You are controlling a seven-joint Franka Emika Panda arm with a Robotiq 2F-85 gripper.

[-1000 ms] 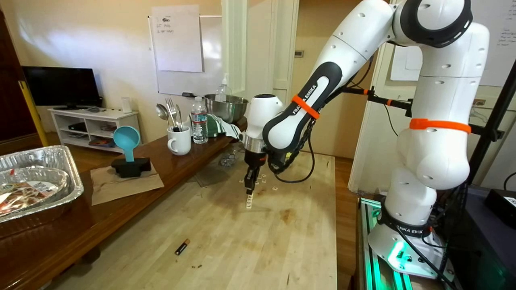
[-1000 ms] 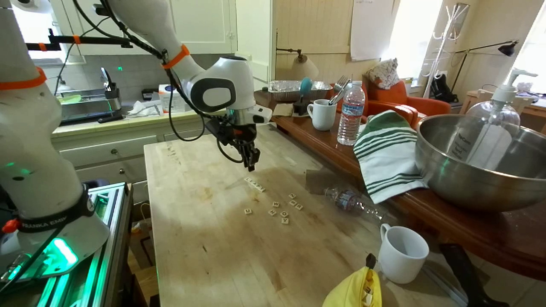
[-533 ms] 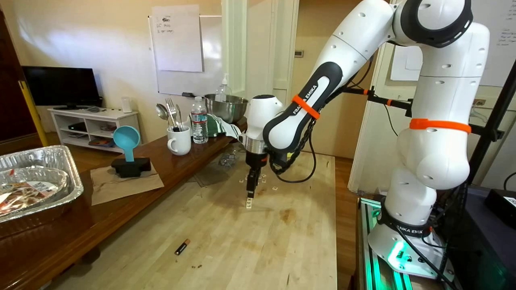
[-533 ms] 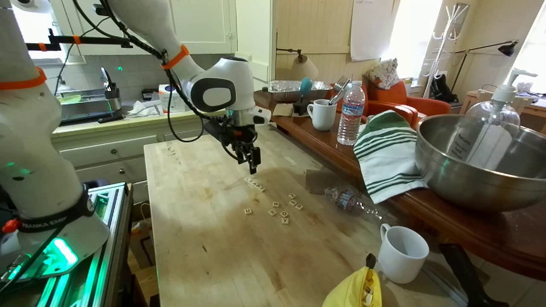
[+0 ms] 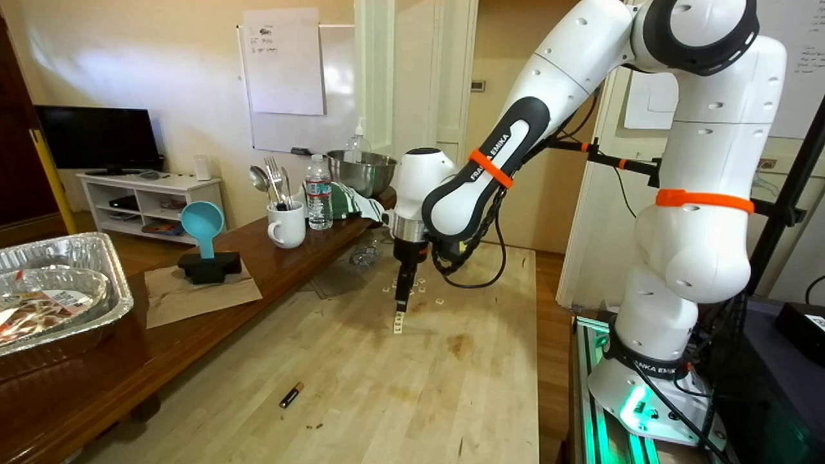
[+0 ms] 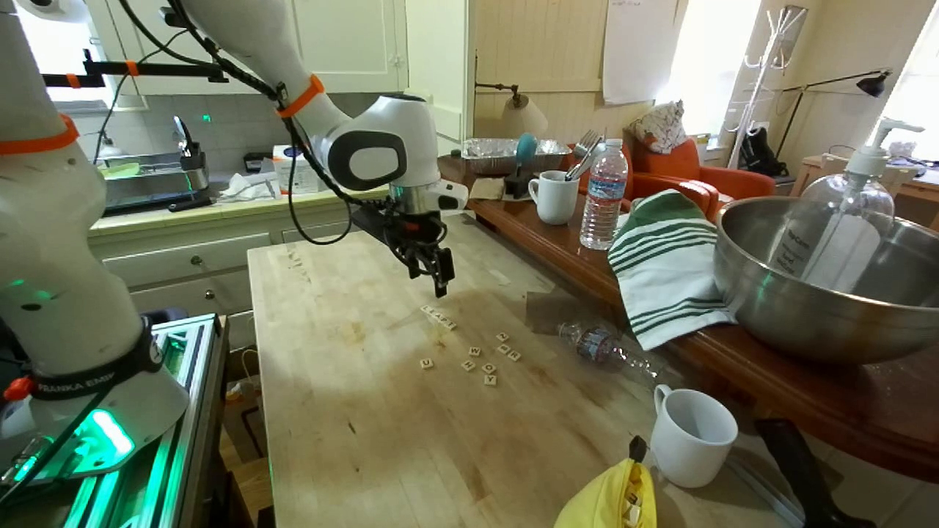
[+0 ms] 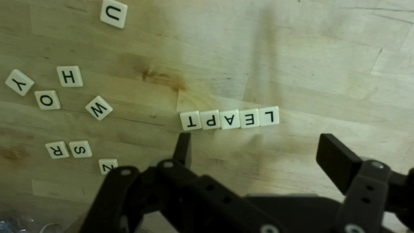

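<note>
My gripper [image 7: 255, 142] stands open above the light wooden table, its dark fingers [image 7: 336, 161] far apart with only bare wood showing between them. Just beyond the fingertips in the wrist view, a straight row of cream letter tiles [image 7: 230, 119] reads LEAPT, upside down. The T tile [image 7: 190, 120] lies nearest one fingertip; the L tile [image 7: 269, 116] ends the row. Loose tiles lie to one side, among them a U tile [image 7: 114, 13], an H tile [image 7: 70, 76] and an S tile [image 7: 80, 149]. In both exterior views the gripper [image 6: 431, 282] hovers close over the row [image 6: 439, 317].
A battery [image 5: 291, 395] lies on the table. Elsewhere on it are a clear plastic bottle [image 6: 601, 345], a white mug [image 6: 693, 436], a yellow pouch [image 6: 609, 499] and a black handle [image 6: 803, 469]. A raised brown counter [image 6: 513, 220] runs alongside, bearing a metal bowl [image 6: 821, 315].
The fingers have spread from nearly together to wide apart. The gripper dipped slightly toward the row, then rose a little. The tiles look unmoved.
</note>
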